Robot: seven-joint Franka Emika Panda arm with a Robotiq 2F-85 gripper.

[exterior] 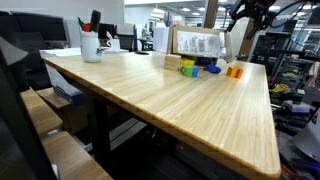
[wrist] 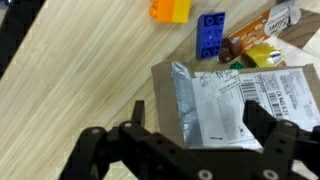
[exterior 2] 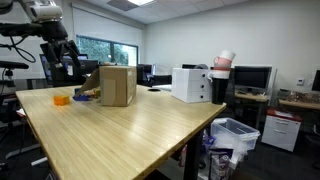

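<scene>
Box [wrist: 222, 98] lies just below the spread pincer [wrist: 195, 120].

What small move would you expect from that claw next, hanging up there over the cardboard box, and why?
Probably a short shift until it hangs over the blue block. The gripper is open and empty above the cardboard box, touching nothing, and the blue block and an orange block lie loose on the table just past the box's edge. Only a guess.
</scene>
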